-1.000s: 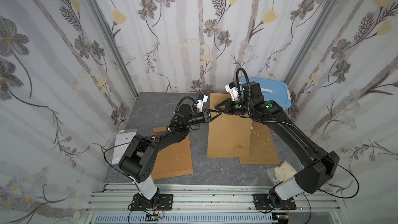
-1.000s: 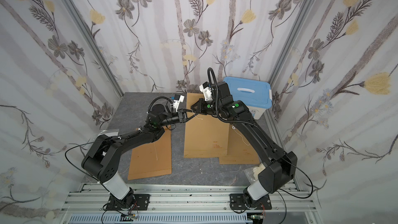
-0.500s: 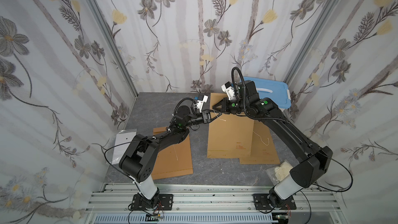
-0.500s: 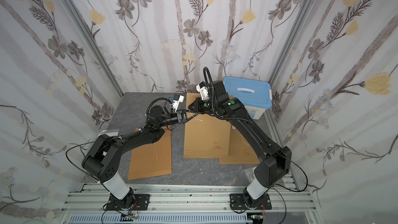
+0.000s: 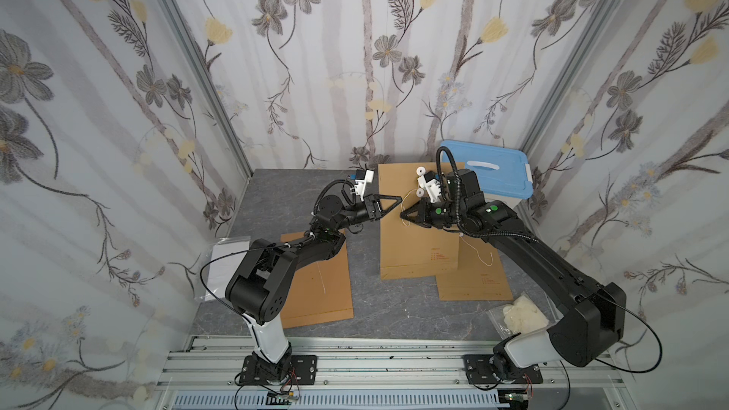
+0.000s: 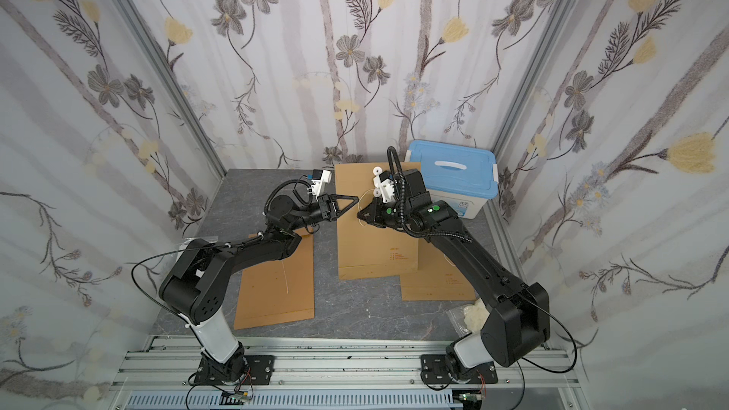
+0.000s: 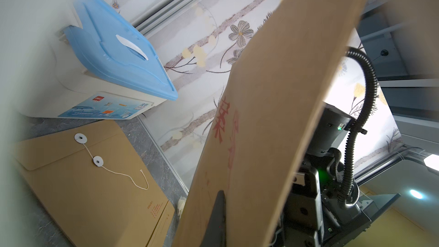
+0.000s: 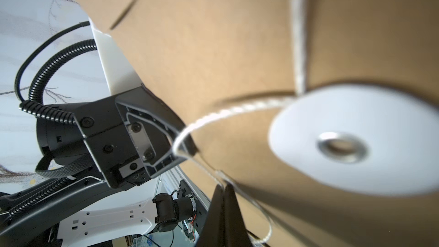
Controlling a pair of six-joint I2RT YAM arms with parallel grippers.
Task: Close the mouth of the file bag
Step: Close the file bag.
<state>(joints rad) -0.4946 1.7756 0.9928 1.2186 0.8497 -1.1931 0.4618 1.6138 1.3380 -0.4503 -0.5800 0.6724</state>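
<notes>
Right wrist: string of file bag pinched in right claw

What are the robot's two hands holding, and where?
The left end effector pinches the brown envelope by its side edge. The right end effector pinches the envelope's white string.

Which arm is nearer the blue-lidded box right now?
Right. The right arm has its wrist just in front of the blue-lidded box; the left arm is farther, across the file bag from it.
</notes>
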